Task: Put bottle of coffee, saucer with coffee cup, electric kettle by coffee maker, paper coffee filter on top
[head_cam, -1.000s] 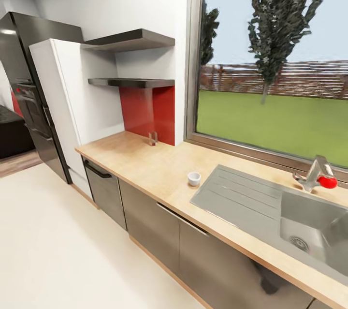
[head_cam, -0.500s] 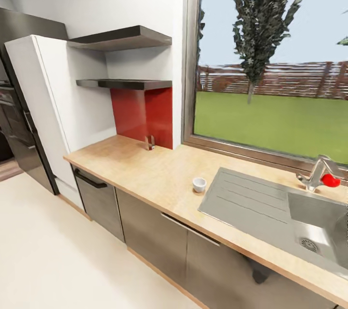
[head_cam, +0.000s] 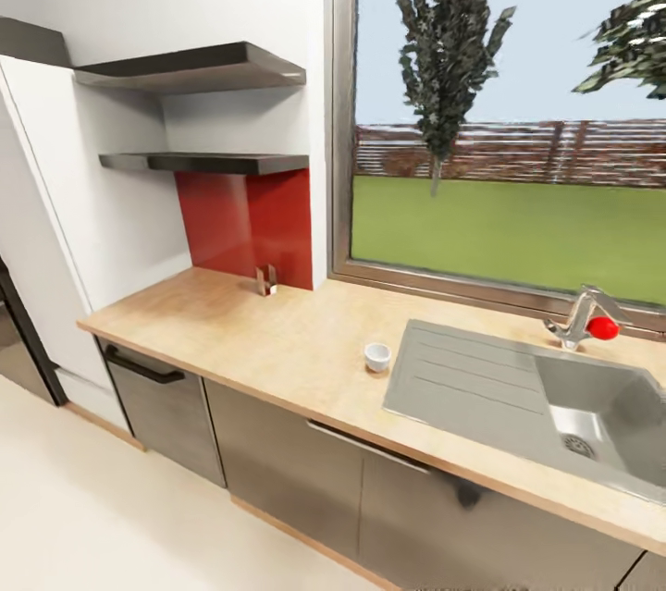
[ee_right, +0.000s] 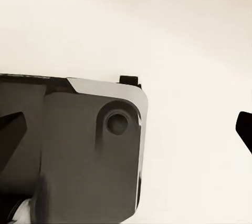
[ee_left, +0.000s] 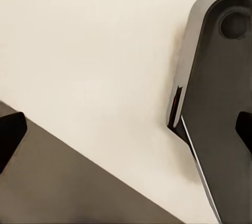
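- Head view: coffee cup upright on the countertop, just beside the sink's draining board, towards the worktop's front edge.
- Kitchen shelf above the worktop's far corner, over a red panel; small glass below.
- Wrist views: left gripper and right gripper spread wide, holding nothing, over pale floor and robot base.

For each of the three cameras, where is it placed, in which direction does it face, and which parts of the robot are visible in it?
Head view: on the robot's head, facing the countertop, cup, sink, shelves and window.
Left wrist view: on the left arm, facing down at the pale floor and the robot's grey base; dark fingers at the edges.
Right wrist view: on the right arm, facing down at the same floor and base; both wrist views share these.
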Tool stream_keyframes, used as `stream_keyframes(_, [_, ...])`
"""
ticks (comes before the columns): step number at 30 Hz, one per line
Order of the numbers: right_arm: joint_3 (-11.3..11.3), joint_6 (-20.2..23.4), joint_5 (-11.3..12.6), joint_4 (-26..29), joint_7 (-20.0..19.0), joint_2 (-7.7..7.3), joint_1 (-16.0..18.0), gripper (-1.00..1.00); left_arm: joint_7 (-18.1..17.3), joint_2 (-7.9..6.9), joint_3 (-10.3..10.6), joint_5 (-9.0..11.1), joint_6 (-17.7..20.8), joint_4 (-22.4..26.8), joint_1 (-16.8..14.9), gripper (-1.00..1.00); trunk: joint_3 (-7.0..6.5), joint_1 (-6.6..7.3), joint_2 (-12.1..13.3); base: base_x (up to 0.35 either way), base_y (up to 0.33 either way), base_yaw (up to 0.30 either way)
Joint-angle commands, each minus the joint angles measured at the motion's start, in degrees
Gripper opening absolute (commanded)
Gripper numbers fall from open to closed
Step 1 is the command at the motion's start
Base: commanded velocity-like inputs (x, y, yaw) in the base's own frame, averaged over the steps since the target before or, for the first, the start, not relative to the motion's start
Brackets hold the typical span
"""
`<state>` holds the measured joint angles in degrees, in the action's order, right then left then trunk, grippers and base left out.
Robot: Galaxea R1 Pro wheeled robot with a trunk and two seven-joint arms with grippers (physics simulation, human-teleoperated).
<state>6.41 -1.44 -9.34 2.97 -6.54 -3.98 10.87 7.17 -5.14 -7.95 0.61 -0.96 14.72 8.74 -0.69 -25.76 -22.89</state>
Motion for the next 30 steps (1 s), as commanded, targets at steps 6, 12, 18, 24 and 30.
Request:
stream_keyframes(6, [0.53,-0.06,-0.48,-0.07,-0.43,0.02,0.02,1.00,0.04,-0.06,-0.13,0.10,-0.10,0.05,-0.03,1.00,0.00,-0.02,-0.03,0.009,0.311,-0.299])
stream_keyframes(12, [0.53,0.01,-0.42,-0.07,-0.57,0.02,0.02,1.00,0.12,-0.13,-0.19,0.18,-0.10,0.05,-0.04,1.00,0.00,-0.02,-0.03,0.001,0.260,-0.300])
stream_keyframes(18, [0.53,0.04,-0.42,-0.07,-0.66,0.02,0.02,1.00,0.13,-0.21,-0.30,0.26,-0.10,-0.03,-0.04,1.00,0.00,-0.02,-0.03,0.000,0.112,-0.300])
stream_keyframes(24, [0.60,0.04,-0.42,-0.06,-0.67,-0.04,0.02,1.00,0.13,-0.18,-0.31,0.27,-0.10,-0.04,-0.04,1.00,0.00,-0.02,-0.03,0.000,0.012,-0.300])
stream_keyframes(30, [0.62,0.04,-0.42,-0.07,-0.67,-0.06,0.02,1.00,0.05,-0.20,-0.32,0.27,-0.10,-0.04,-0.04,1.00,0.00,-0.02,-0.03,0.000,0.054,-0.300])
